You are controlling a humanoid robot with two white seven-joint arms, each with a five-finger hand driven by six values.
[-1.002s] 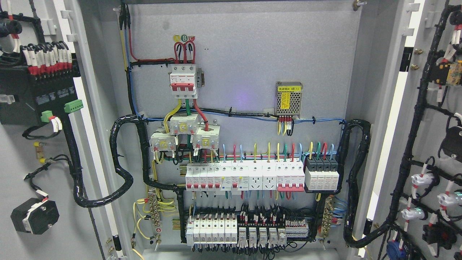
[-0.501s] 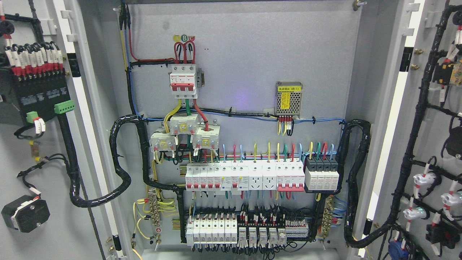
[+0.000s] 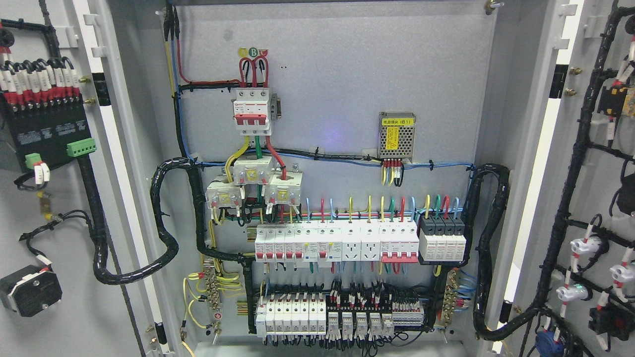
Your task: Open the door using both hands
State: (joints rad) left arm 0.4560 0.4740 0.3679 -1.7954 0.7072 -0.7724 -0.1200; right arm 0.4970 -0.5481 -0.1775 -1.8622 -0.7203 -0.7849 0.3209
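Two cabinet doors stand swung wide open, nearest the camera: the left door [image 3: 54,317] at the left edge and the right door [image 3: 603,44] at the right edge, both showing their inner faces. No robot hand is in view, so how wide or narrow the fingers stand cannot be told, nor how the doors lie relative to a hand.

On the left door sit one black terminal module [image 3: 47,131] with two green connectors below it and one black square block [image 3: 30,290] lower down. The right door carries black wiring harness [image 3: 570,188] and several white indicator backs.

Farther back, between the doors, is the grey back panel [image 3: 337,74]. High on the panel and left of its middle sits one red-and-white main breaker [image 3: 252,111], with three white current transformers [image 3: 253,186] below it. Right of the breaker is one perforated power supply [image 3: 397,135] with a yellow label. Below the transformers runs one row of miniature breakers [image 3: 337,242], and beneath that a lower row of breakers and relays [image 3: 337,317]. Two thick black cable looms, the left loom [image 3: 168,233] and the right loom [image 3: 488,248], curve from the panel's sides toward the doors.
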